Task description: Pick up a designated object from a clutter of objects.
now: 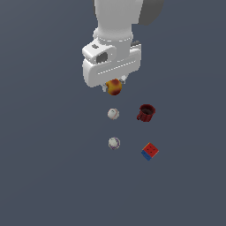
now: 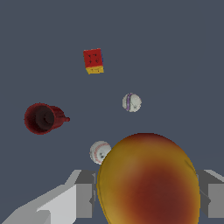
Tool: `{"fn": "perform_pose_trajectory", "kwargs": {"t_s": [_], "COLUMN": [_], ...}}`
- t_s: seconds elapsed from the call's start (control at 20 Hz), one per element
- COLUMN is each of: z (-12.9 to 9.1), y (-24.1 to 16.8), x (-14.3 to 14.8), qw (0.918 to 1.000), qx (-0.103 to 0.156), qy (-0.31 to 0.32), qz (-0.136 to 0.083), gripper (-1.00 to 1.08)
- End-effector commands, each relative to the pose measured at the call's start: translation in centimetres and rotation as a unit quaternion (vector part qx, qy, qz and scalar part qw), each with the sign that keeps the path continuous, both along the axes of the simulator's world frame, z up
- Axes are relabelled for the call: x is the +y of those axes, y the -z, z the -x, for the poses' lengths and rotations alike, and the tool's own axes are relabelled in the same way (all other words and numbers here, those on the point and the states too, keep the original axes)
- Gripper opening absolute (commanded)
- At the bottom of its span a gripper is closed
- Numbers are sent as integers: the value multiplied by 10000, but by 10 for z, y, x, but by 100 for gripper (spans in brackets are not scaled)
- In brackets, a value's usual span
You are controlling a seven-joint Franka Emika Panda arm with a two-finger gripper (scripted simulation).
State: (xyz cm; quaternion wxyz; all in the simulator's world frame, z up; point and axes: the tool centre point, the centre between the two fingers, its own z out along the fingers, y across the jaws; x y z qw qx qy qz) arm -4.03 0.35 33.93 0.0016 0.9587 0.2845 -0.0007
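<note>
While no writing is legible anywhere, the jaws clamp the yellow-orange ball (image 2: 148, 183).

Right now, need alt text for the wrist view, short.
A large yellow-orange ball with a red patch fills the foreground, held between the gripper's two grey fingers. Beyond it on the dark grey floor are two whitish balls, a dark red mug standing upright and a red cube with a yellow face.
</note>
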Motion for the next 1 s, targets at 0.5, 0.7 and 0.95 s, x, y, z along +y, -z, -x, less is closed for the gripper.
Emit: {"fn": "perform_pose_trajectory", "kwargs": {"t_s": [0.5,0.7,0.95], "z": [2,1,0], "y": [-84,-95,-96], "x": [58,65,66], "qw": [10000,10000,10000], "qx": [-1,-1,-2], "qy": [3,4,5], "qz": [-13,-16,-17], "gripper": [-100,-100,-100]}}
